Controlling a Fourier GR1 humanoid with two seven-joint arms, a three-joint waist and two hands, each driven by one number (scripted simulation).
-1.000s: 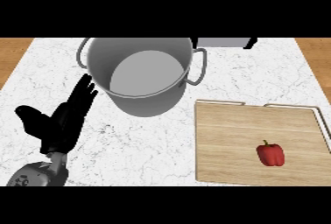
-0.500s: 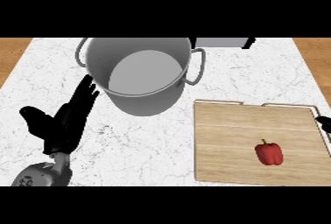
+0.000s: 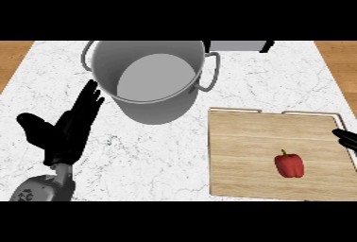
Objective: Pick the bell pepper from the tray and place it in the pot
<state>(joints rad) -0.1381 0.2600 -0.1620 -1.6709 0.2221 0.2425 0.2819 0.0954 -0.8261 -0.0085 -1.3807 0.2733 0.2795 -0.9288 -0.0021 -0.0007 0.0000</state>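
Observation:
A red bell pepper (image 3: 289,165) with a green stem lies on the wooden tray (image 3: 244,151) at the right of the white marble counter. A big grey metal pot (image 3: 150,78) with two side handles stands at the back centre, nothing inside it. My left hand (image 3: 64,131) rests open at the left, fingers straight and pointing toward the pot, holding nothing. Only black fingertips of my right hand (image 3: 346,138) show at the right edge, just over the tray's right rim, up and to the right of the pepper.
A grey box-like object (image 3: 237,45) sits at the counter's back edge, right of the pot. Brown wooden floor (image 3: 14,52) shows beyond the counter at both upper corners.
My right hand's fingertips have come into view at the right edge, further in than half a second ago. The left hand has drifted slightly. Pepper and pot are unmoved.

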